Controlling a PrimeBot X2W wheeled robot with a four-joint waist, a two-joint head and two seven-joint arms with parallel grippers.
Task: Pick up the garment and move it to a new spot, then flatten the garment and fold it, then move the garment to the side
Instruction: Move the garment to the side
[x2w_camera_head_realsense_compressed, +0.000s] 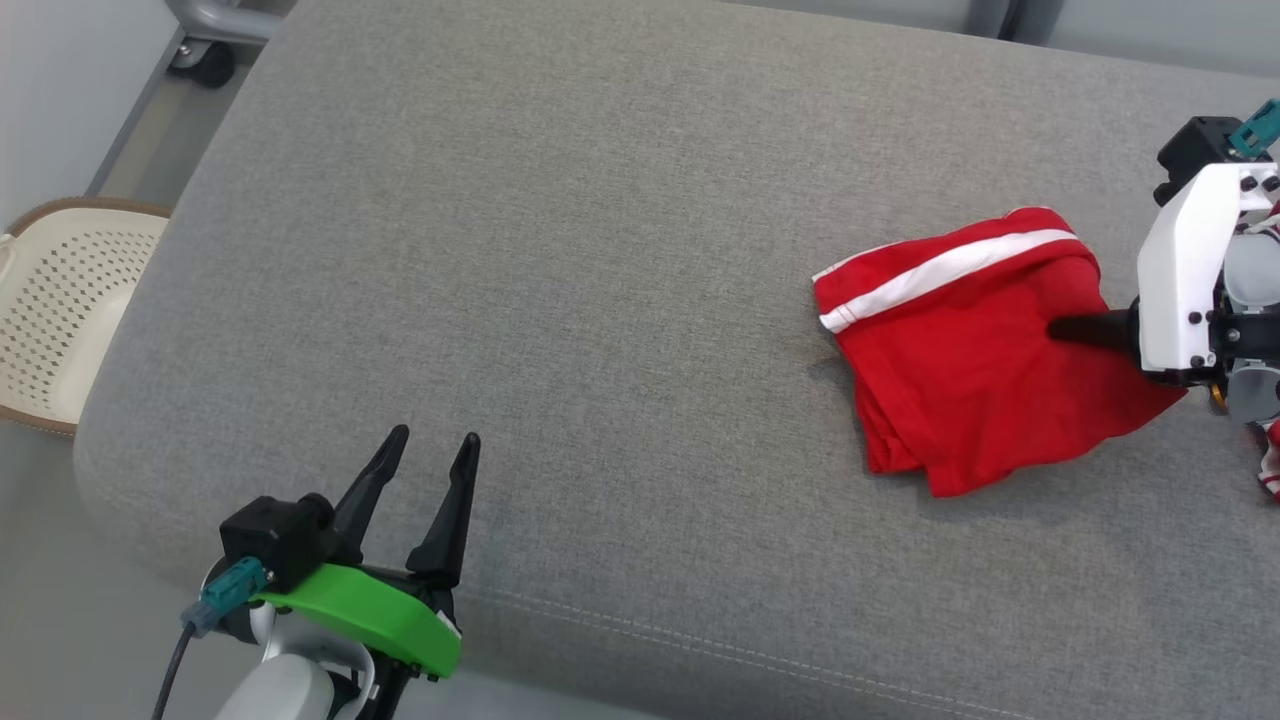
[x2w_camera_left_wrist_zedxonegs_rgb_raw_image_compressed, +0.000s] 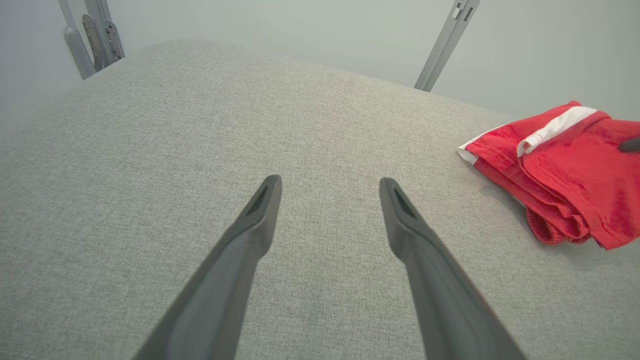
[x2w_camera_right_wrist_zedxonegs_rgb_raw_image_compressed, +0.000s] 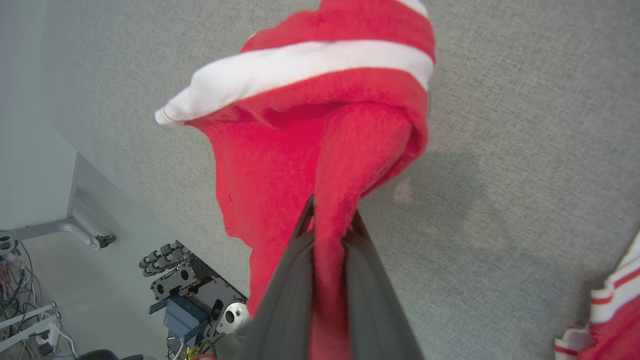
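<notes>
Pinches a bunch of the red garment (x2w_camera_head_realsense_compressed: 960, 370) with the right gripper (x2w_camera_right_wrist_zedxonegs_rgb_raw_image_compressed: 330, 220), both fingers (x2w_camera_right_wrist_zedxonegs_rgb_raw_image_compressed: 290, 290) pressed close on the cloth. Grabs it near one edge, likely so as to lift the whole thing and carry it to the side. Seems to tug the pinched part up a little, with the rest lying on the gray cushion (x2w_camera_head_realsense_compressed: 600, 250) just past the fingertips.

Waits with the left gripper (x2w_camera_head_realsense_compressed: 435, 437) spread wide and holding nothing, well apart from the garment, low over the near edge of the cushion. Parked there, at a guess, to leave room.

Looks bright red, soft and folded in a few layers. Has one white stripe across the end farthest from the right gripper. Shows stitched hems on the side nearest the left gripper. Already folded, so the last step in hand.

Also a second red and white cloth (x2w_camera_right_wrist_zedxonegs_rgb_raw_image_compressed: 610, 310), off to one side of the right gripper, not touched.
</notes>
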